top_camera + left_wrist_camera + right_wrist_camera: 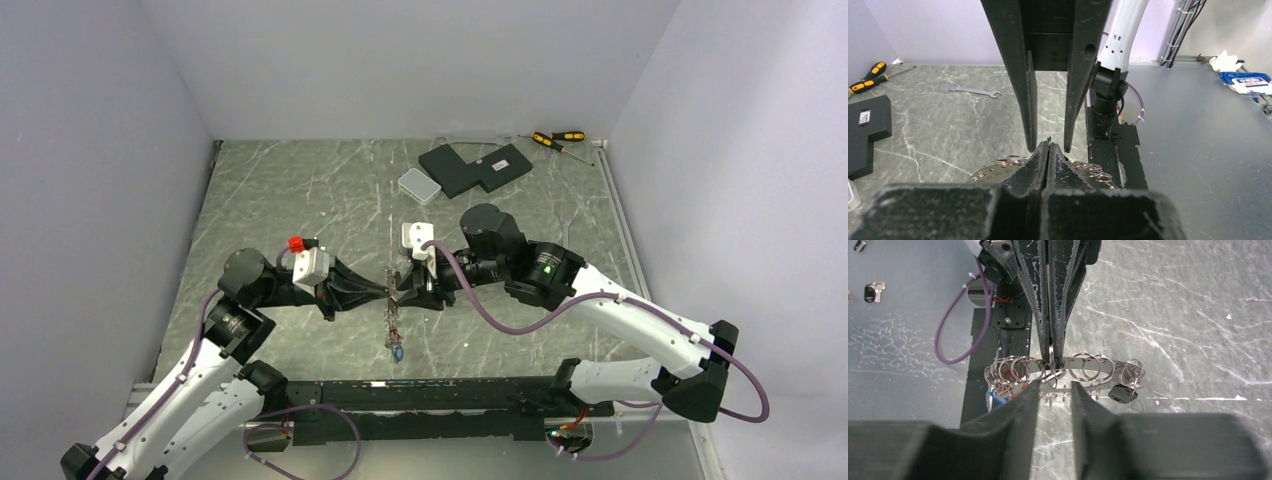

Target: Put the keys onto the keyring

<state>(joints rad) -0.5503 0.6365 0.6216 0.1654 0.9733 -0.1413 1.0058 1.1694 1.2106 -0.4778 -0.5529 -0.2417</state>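
The keyring (1068, 362) hangs in the air between my two grippers, seen edge-on, with several small split rings threaded round its rim. My left gripper (1048, 148) is shut on the rim; the flat silver plate (993, 172) shows on both sides of its tips. My right gripper (1055, 389) faces it, open, its fingers (1023, 407) standing either side of the ring's near edge. Keys hang from the ring: a black-headed one (1122, 394) and blue and red ones (998, 396). In the top view the blue key (398, 351) dangles lowest. Another key (874, 290) lies on the grey surface.
A black L-shaped box (476, 167) and a small white box (419, 185) lie at the back of the marble top. Two orange-handled screwdrivers (558, 139) rest in the back right corner. A silver wrench (974, 91) lies flat on the table.
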